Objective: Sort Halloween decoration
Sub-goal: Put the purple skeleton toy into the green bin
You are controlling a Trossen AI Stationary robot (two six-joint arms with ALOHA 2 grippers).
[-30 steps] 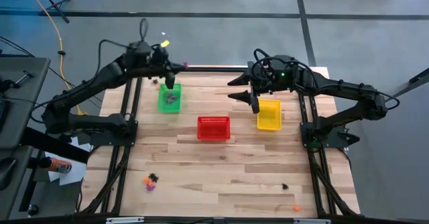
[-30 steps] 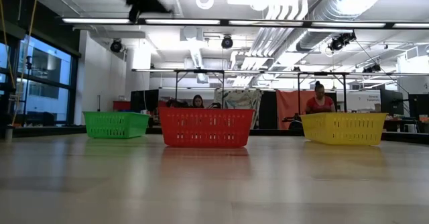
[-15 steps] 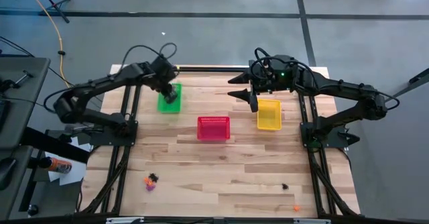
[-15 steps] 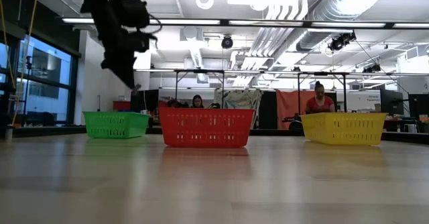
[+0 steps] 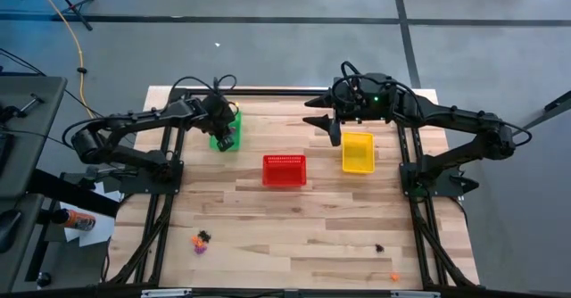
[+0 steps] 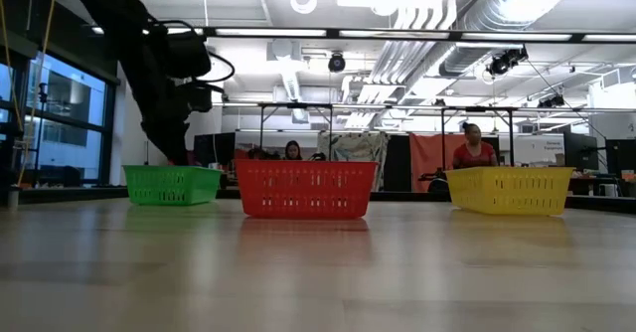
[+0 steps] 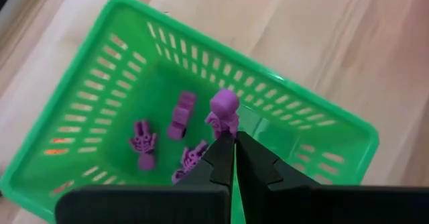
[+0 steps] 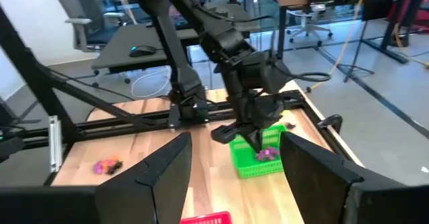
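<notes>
Over the green basket (image 5: pixel 225 130), at ten o'clock on your table, the left gripper (image 7: pixel 234 143) has come down, pinching a purple skeleton trinket (image 7: pixel 224 111); release comes next. The right gripper (image 5: pixel 332 128) waits partly open.

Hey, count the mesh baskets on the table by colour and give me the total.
Green basket: 1
Red basket: 1
Yellow basket: 1
Total: 3

High overhead; low level; wrists forward; all share green basket (image 5: pixel 226 130).
</notes>
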